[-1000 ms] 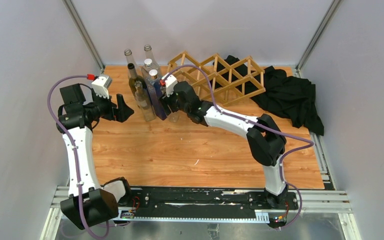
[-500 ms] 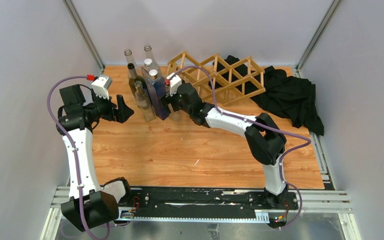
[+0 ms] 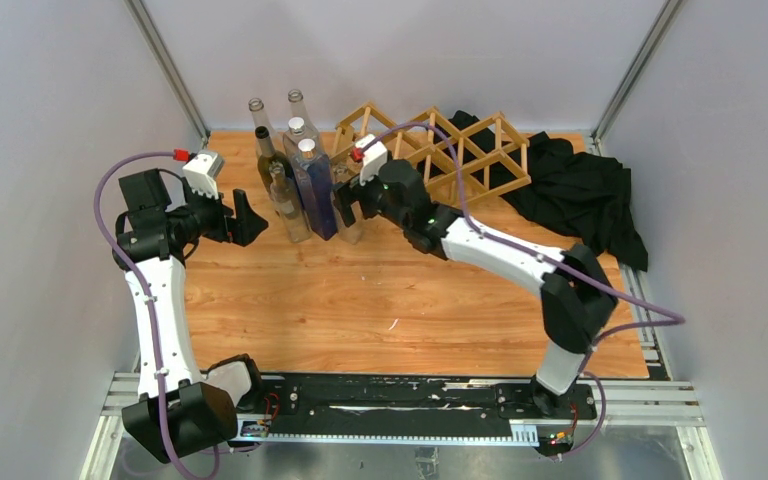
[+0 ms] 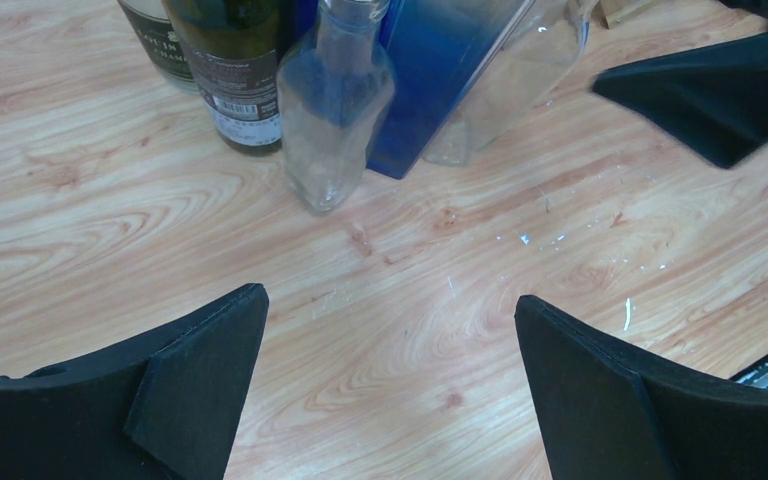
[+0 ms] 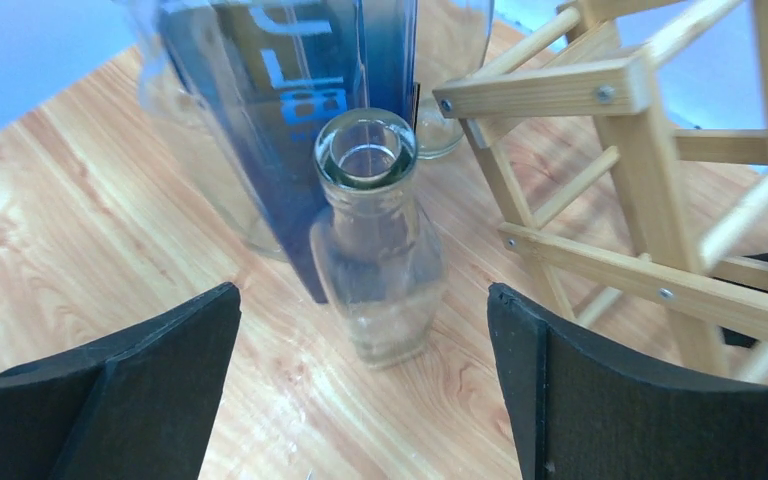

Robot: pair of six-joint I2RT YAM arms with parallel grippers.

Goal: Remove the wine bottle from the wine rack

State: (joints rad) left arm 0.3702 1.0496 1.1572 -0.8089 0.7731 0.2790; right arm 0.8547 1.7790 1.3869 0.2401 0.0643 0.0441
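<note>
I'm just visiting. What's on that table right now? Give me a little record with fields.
Rack: wooden lattice at the back, no bottle visible in it
Bottles: upright cluster left of rack
Right gripper: open, fingers either side of upright clear bottle, not touching
Left gripper: open, over table
Cloth: black, behind and right of rack

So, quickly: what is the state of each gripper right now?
Left gripper: open, holding nothing.
Right gripper: open, holding nothing; the clear bottle stands untouched before it.
</note>
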